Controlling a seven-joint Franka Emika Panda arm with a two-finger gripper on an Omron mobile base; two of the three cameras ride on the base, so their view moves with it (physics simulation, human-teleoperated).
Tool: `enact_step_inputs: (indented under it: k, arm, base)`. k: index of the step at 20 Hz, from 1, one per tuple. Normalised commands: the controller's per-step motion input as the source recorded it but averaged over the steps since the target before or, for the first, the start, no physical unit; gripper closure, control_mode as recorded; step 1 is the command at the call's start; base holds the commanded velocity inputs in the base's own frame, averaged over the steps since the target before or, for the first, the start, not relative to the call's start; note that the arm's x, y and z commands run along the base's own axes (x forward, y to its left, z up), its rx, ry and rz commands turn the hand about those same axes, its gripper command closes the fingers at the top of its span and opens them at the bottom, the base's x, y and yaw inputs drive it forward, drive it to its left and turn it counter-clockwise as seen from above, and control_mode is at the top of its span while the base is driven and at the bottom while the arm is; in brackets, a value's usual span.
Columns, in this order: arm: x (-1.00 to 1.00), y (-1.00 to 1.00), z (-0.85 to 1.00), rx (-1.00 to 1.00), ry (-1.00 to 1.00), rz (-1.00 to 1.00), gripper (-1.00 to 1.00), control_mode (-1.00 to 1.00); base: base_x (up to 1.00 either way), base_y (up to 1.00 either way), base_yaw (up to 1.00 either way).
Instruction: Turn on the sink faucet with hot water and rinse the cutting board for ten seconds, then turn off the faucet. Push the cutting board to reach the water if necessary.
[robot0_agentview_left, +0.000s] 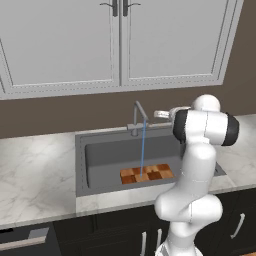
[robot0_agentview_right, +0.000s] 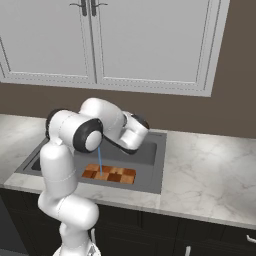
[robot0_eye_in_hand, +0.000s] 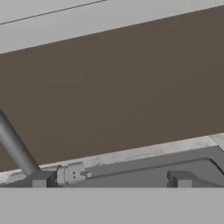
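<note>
With water landing on the cutting board, the open fingers are best kept beside the faucet lever, untouched until rinsing is judged complete.

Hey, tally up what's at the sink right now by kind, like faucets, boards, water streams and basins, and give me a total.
Sink faucet: 1
Cutting board: 1
Water stream: 1
Sink basin: 1
Total: 4

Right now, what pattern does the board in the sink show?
Flat wooden cutting board: orange-and-brown checkerboard, clearest in left base view.
</note>
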Motion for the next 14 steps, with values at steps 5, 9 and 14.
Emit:
enact_step_inputs:
  k: [5, 9, 14]
  arm:
    - [-0.18, -0.12, 0.16, 0.00, 0.17, 0.00, -1.00, -1.00]
    - [-0.08, -0.27, 0.02, 0.00, 0.16, 0.00, -1.00, -1.00]
    - [0.00, -0.25, 0.04, 0.00, 0.11, 0.01, -1.00, -1.00]
  base:
    - [0.00, 0.00, 0.00]
    - [0.00, 0.00, 0.00]
    - [0.00, 0.00, 0.00]
